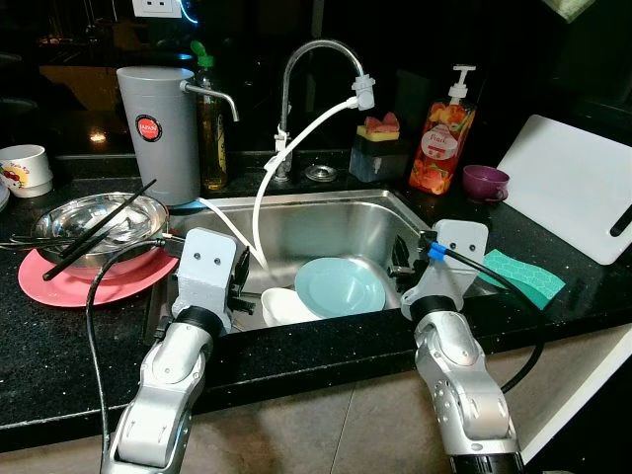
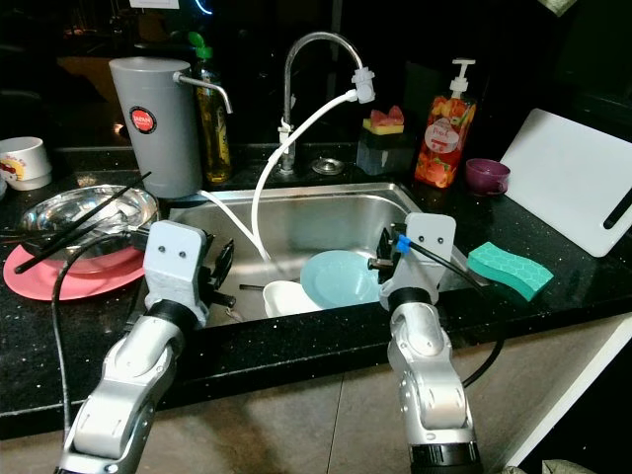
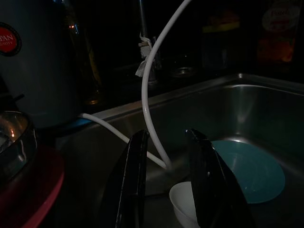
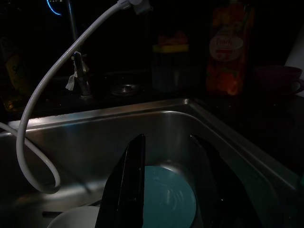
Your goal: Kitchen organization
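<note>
A teal plate (image 1: 341, 286) rests in the steel sink (image 1: 316, 229), with a white bowl (image 1: 286, 306) touching its left side. My left gripper (image 1: 240, 284) hovers at the sink's front left, open, its fingers (image 3: 135, 180) empty and aimed toward the back of the sink. At the sink's front right my right gripper (image 1: 403, 265) is open as well, well above the plate's (image 4: 168, 202) right edge. On the left counter a steel bowl (image 1: 89, 212) with black chopsticks (image 1: 99, 235) sits on a pink plate (image 1: 69, 286).
A white hose (image 1: 262, 197) hangs from the faucet (image 1: 306, 59) into the sink. A grey canister (image 1: 158, 133), soap bottle (image 1: 441, 143) and purple cup (image 1: 484, 183) stand behind. A green sponge (image 1: 523, 276) and white cutting board (image 1: 573, 183) are at right; a white mug (image 1: 22, 170) is far left.
</note>
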You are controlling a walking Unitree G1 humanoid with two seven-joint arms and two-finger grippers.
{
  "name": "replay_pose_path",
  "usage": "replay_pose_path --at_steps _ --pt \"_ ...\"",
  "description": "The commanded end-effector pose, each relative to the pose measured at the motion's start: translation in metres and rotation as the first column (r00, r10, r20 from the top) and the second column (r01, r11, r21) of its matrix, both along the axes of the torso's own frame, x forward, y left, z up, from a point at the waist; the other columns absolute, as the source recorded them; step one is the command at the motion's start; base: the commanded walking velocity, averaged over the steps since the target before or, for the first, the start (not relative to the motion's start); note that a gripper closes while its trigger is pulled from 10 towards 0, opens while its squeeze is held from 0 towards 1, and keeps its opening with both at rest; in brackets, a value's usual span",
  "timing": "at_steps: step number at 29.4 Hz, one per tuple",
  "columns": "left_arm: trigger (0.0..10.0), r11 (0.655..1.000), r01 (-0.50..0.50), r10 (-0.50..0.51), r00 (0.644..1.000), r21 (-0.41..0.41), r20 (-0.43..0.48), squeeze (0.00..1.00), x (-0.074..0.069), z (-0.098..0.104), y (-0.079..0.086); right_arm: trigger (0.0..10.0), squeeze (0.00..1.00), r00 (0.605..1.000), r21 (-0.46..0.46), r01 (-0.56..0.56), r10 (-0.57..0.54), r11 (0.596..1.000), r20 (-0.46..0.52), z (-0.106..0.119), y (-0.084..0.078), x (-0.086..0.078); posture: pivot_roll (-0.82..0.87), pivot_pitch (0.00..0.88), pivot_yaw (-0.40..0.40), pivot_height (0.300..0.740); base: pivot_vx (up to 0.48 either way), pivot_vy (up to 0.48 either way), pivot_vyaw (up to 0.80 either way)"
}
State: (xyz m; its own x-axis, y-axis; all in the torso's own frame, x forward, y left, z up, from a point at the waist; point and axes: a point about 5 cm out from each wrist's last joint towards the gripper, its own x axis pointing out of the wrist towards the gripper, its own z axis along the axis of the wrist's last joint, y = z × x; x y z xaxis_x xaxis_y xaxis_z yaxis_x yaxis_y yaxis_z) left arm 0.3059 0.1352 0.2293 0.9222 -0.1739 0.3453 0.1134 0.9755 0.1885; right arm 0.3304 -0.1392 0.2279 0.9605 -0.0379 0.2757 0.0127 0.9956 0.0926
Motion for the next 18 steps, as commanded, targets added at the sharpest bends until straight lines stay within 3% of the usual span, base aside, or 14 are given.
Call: replay_pose_path --at_steps 1,18 --pt "10.0 1.0 0.021 -0.021 1.0 0.001 -0.002 0.0 -0.0007 -0.0009 -0.0029 10.0 0.0 1.0 0.006 0.011 -0.011 1.0 0.002 0.0006 -0.0023 -0.002 0.12 0.082 -0.047 0.74 0.0 0.0 0.0" --pt "10.0 1.0 0.002 -0.002 1.0 0.019 -0.005 0.0 0.0004 -0.0013 0.0006 10.0 0.0 1.0 0.01 -0.007 0.007 1.0 0.007 0.0019 0.0034 -0.0006 0.13 0.077 -0.052 0.74 0.0 0.0 0.0"
